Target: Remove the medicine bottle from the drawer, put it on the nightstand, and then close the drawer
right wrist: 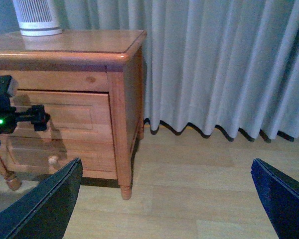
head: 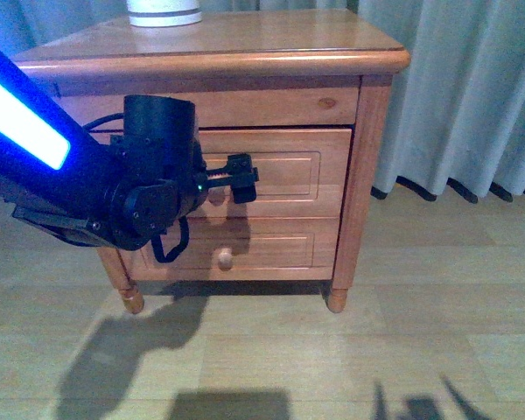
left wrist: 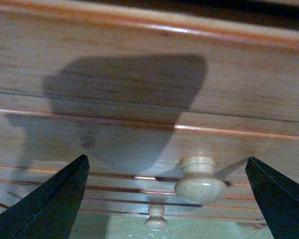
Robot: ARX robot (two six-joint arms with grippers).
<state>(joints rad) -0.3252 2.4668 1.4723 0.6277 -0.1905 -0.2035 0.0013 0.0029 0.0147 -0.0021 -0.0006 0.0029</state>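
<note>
**Left claw spread around the upper drawer's knob**

The left gripper (head: 241, 180) is up against the front of the drawer (head: 289, 171). Its fingers are wide apart, clamped on nothing. In the wrist view the round upper knob (left wrist: 200, 179) sits between them, off-centre and touching neither. The drawer front looks flush with the nightstand (head: 271, 39). The medicine bottle shows in no view. The lower knob (head: 225, 257) sits just beneath. A white ribbed cylinder (head: 164, 10) stands on top. The right gripper (right wrist: 167, 160), also spread and empty, hangs well away, facing the curtain (right wrist: 214, 64).
</note>
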